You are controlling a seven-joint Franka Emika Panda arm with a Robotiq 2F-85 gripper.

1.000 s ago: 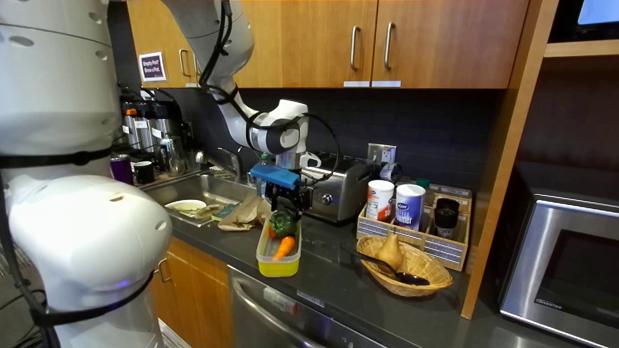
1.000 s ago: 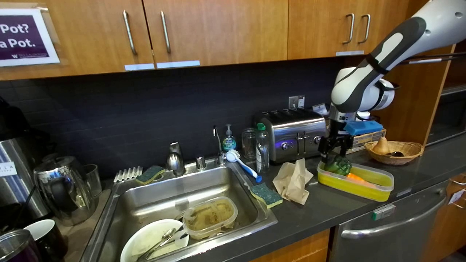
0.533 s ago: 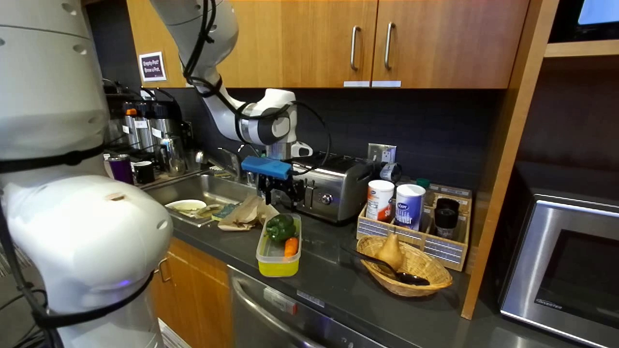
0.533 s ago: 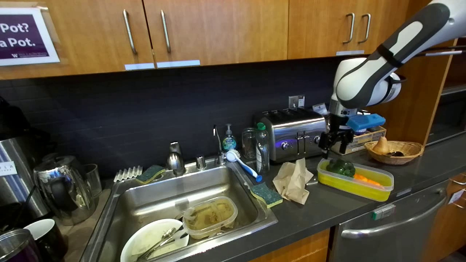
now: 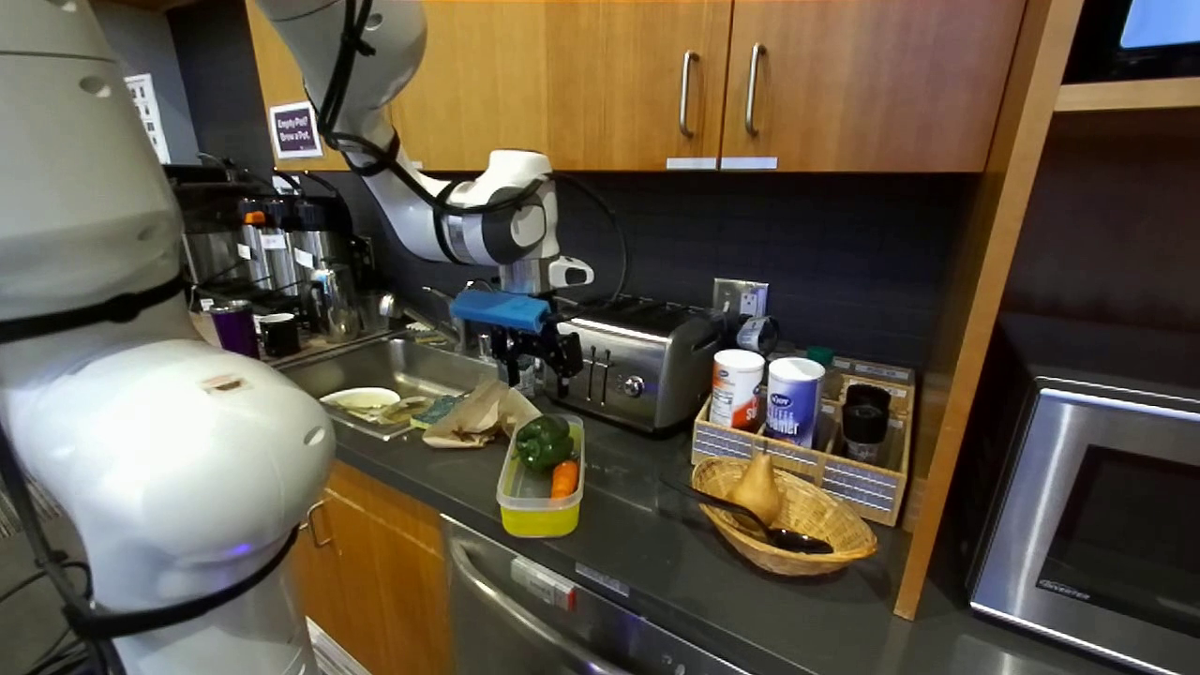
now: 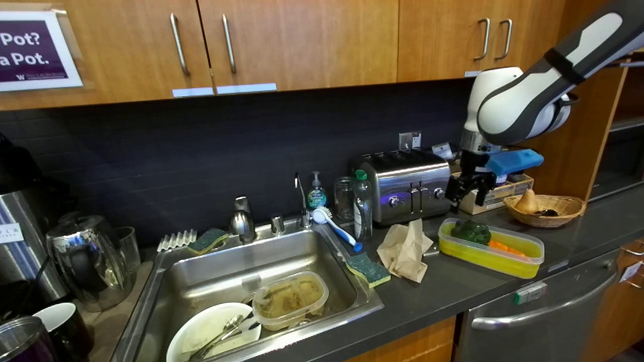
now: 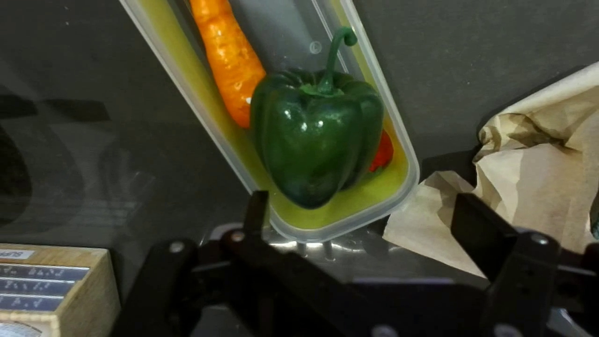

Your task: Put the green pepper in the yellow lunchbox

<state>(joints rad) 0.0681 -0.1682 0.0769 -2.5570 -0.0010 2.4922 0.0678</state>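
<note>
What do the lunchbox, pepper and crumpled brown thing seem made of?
Yellow lunchbox: probably plastic, smooth, with a translucent rim. Green pepper: glossy with sharp highlights; real or plastic, I can't tell. Crumpled brown thing: likely matte paper, judging by its creases.

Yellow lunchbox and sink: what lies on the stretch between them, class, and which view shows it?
A sponge at the edge of the sink, then crumpled brown paper nearer the yellow lunchbox; both exterior views show this.
</note>
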